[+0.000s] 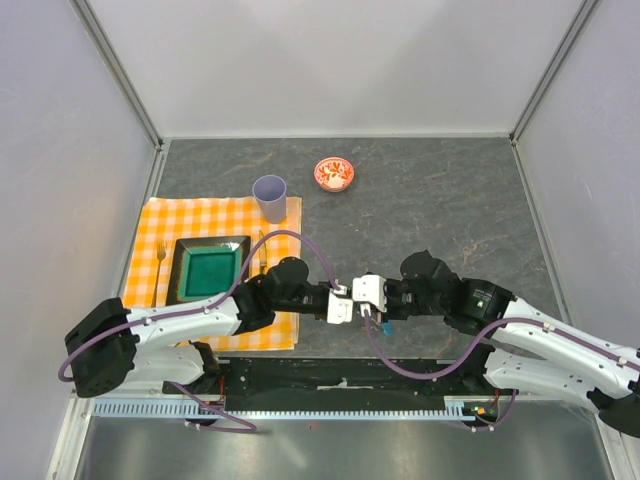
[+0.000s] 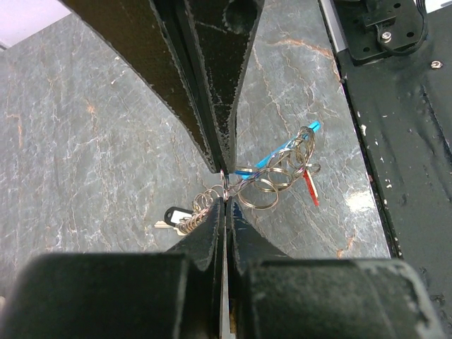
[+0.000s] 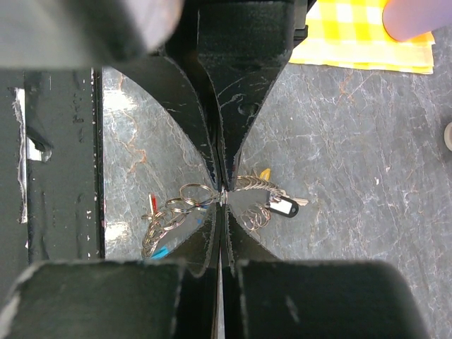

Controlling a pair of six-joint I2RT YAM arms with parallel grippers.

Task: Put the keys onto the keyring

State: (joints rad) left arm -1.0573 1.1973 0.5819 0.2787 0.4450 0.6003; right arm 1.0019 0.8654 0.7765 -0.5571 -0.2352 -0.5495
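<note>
Both pincers clamped tight: left gripper (image 2: 224, 187) & right gripper (image 3: 222, 196) each nip the keyring (image 2: 272, 182) mid-frame. We reckon it's light, floppy, slick wire w/ tiny keys (image 3: 281, 206) dangling centre-right, so pinch a ring's rim.

I read no text, label, brand, number or sign in any of the three views. The only candidate is the white insert on the black key tag (image 3: 283, 207). From both the right wrist camera and the left wrist camera it is too small for me to tell whether it carries any writing.
</note>
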